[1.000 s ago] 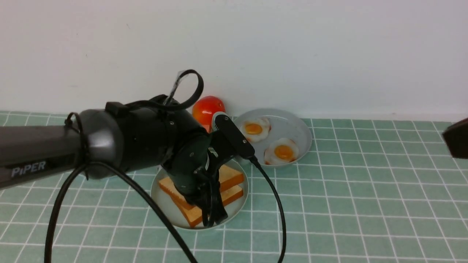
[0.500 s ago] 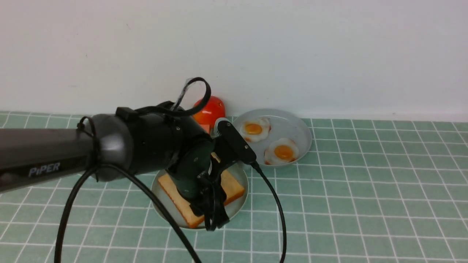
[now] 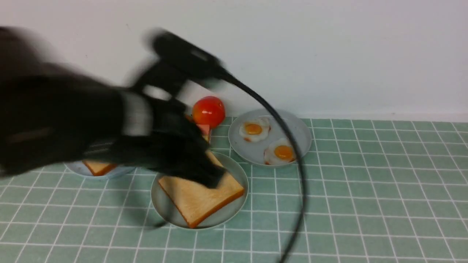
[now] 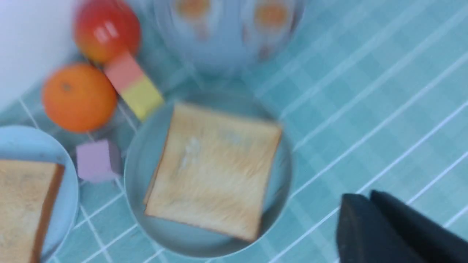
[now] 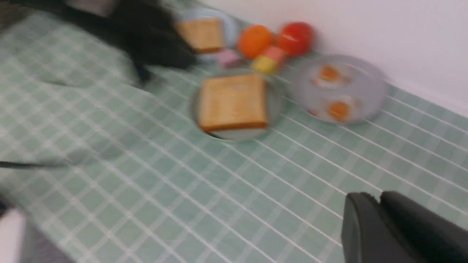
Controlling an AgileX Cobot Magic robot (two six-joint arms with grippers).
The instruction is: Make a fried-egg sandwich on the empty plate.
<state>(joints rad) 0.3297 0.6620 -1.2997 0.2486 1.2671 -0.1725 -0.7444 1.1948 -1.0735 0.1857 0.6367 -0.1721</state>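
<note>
Two golden toast slices lie stacked on the pale mint-green plate point(image 3: 161, 204) at the table's middle; they also show in the left wrist view point(image 4: 215, 171). A third toast slice point(image 3: 98, 167) lies on the light blue-white plate point(image 3: 76, 168) to the left. Two fried eggs point(image 3: 255, 129) point(image 3: 281, 151) lie on the grey-blue plate point(image 3: 296, 128) at the back. My left gripper point(image 3: 214, 179), blurred by motion, hangs over the toast's far edge; its jaws point(image 4: 365, 199) are shut and empty. My right gripper point(image 5: 373, 199) is shut and empty, above bare tiles, outside the front view.
A red tomato point(image 3: 208, 111) sits by the wall. An orange point(image 4: 78, 96), a pink-and-yellow block point(image 4: 133, 86) and a purple cube point(image 4: 95, 160) lie between the plates. The left arm's cable point(image 3: 296, 164) hangs across the egg plate.
The left gripper laid the top toast slice flat on the mint-green plate, let go, and lifted up and back leftward. The right gripper left the front view's right edge.
</note>
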